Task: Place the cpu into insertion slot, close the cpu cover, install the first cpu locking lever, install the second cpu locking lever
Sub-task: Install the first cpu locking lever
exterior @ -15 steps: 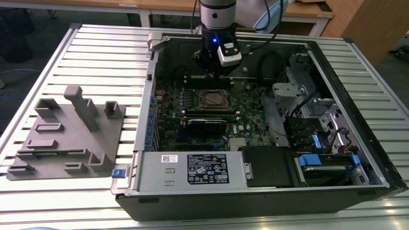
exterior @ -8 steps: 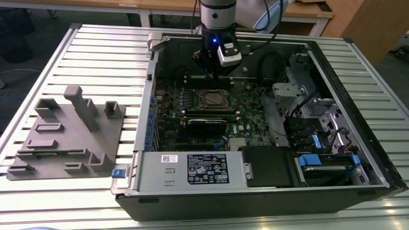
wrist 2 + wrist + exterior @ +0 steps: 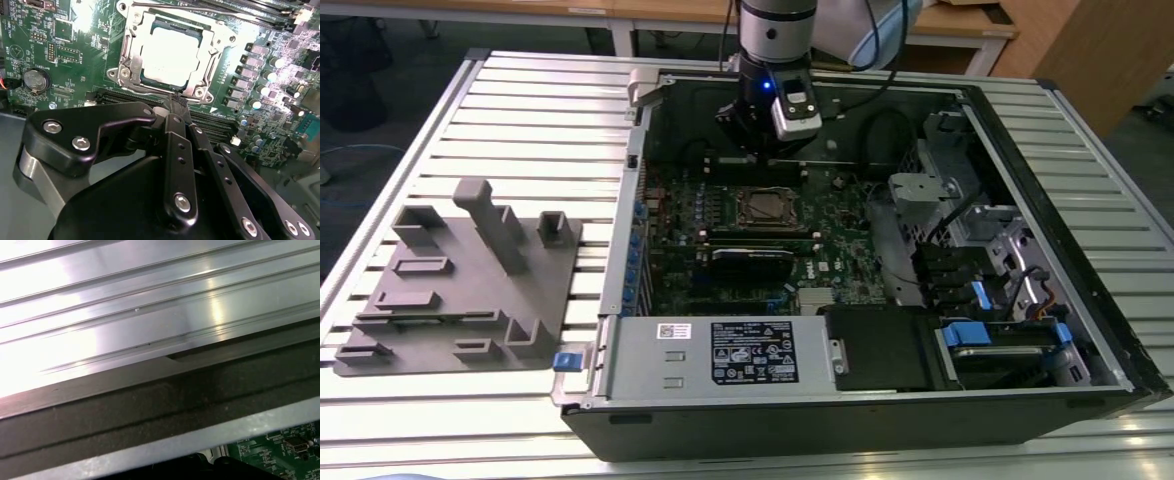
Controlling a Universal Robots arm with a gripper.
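- the cpu (image 3: 172, 55) is seen seated in the slot (image 3: 739, 208), flat, with its metal top facing up.
- being square, the cpu has no real long axis; its edges are lined up with the slot's edges.
- the cover (image 3: 131, 45) is laid down over the cpu, whose top shows through the window, so the first two steps are judged done.
- the gripper (image 3: 176, 102) is held just beside one edge of the slot, fingers pressed together with nothing pinched between them.
- a thin lever rod (image 3: 210, 14) is seen along the far edge of the slot from the gripper, its long axis parallel to that edge; whether it is latched cannot be told.
- the step in hand is judged to be a locking lever at the near edge of the slot.
- that step is judged to call for a push down and sideways, so the lever is hooked under its catch.
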